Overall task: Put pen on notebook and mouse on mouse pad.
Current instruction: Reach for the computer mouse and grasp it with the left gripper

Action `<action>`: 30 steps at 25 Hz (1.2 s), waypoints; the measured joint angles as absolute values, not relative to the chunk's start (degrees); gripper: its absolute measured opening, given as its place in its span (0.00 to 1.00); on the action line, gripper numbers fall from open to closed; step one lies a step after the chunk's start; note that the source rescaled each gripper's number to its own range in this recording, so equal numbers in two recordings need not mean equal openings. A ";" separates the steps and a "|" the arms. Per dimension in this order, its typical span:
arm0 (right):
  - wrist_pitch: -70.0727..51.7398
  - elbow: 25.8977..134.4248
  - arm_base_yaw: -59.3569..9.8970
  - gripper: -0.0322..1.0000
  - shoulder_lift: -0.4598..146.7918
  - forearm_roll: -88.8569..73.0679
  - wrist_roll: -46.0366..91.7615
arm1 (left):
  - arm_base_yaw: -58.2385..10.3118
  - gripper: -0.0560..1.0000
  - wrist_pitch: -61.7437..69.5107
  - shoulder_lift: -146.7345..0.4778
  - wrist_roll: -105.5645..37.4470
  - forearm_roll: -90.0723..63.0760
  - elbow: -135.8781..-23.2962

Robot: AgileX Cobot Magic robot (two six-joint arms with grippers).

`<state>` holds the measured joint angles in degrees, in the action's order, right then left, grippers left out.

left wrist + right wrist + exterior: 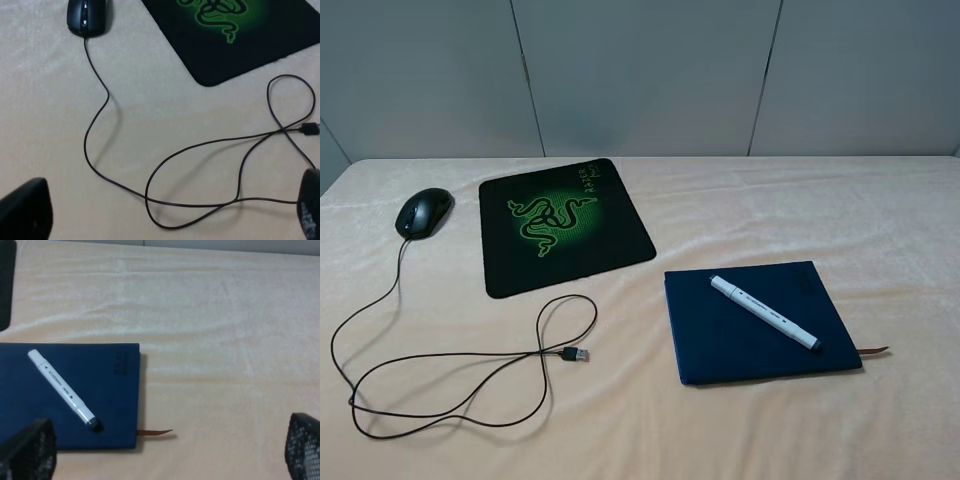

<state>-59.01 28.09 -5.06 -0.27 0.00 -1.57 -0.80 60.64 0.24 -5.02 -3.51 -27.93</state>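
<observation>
Pen [765, 312] lies on notebook [720, 345], done | mouse [424, 212] beside mouse pad [610, 235], not on it | left gripper [167, 220] and right gripper [165, 452] both spread wide, empty | next, I reckon: left takes mouse, minding its cable [470, 352]

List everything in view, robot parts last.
cloth: one, cream, covering the table.
mouse pad: one, black with green emblem, left of centre.
mouse: one, black, on the cloth left of the pad.
cable: one, black, looping from the mouse across the cloth in front of the pad.
notebook: one, navy, front right.
pen: one, white, lying diagonally on the notebook.
ribbon bookmark: one, brown, sticking out of the notebook.
left gripper, right gripper: two, black, open, empty.
</observation>
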 joint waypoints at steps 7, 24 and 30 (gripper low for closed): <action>-59.01 28.09 -5.06 1.00 -0.27 0.00 -1.57 | -0.80 0.96 60.64 0.24 -5.02 -3.51 -27.93; -59.01 28.09 -5.06 1.00 -0.27 0.00 -1.57 | -0.80 0.96 60.64 0.24 -5.02 -3.51 -27.93; -59.01 28.09 -5.06 1.00 -0.27 0.00 -1.57 | -0.80 0.96 60.64 0.24 -5.02 -3.51 -27.93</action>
